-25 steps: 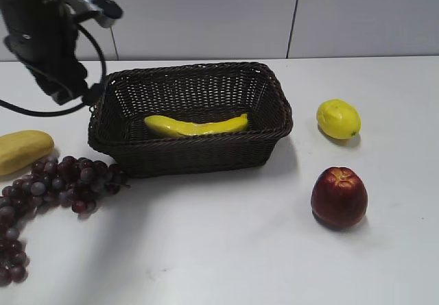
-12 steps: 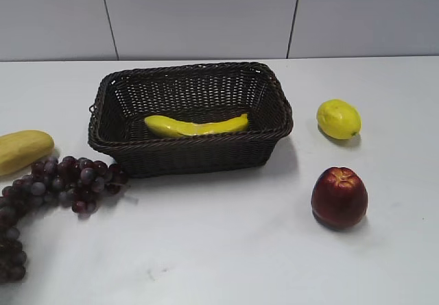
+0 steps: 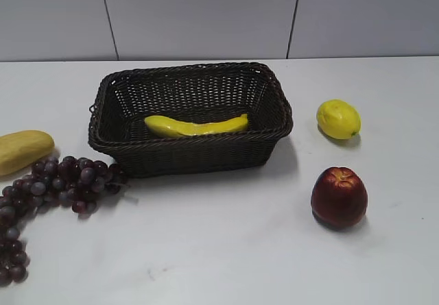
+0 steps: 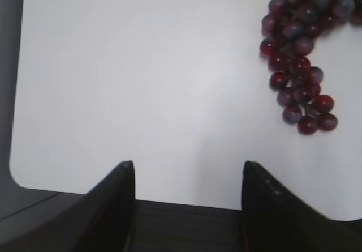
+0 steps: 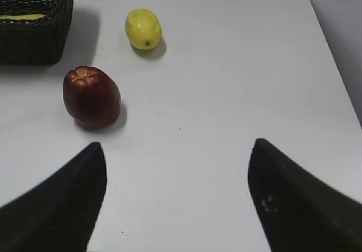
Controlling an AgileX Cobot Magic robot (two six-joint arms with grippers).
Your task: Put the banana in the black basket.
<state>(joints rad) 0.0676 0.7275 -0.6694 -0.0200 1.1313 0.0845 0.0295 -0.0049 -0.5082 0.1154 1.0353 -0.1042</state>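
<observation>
The banana [image 3: 195, 125] lies on the floor of the black basket [image 3: 188, 154], which stands at the middle of the white table. A sliver of the banana [image 5: 22, 16] and a corner of the basket [image 5: 34, 37] show at the top left of the right wrist view. Neither arm shows in the exterior view. My left gripper [image 4: 186, 167] is open and empty over the table's near-left edge. My right gripper [image 5: 178, 150] is open and empty over bare table on the right.
A bunch of dark red grapes [image 3: 48, 188] [image 4: 300, 54] and a pale blunt yellow fruit [image 3: 20, 151] lie left of the basket. A lemon [image 3: 338, 118] [image 5: 143, 29] and a red apple [image 3: 339, 197] [image 5: 91, 96] lie to its right.
The left arm, seen over the basket's left end a second ago, has left the exterior view. The banana and basket have not moved.
</observation>
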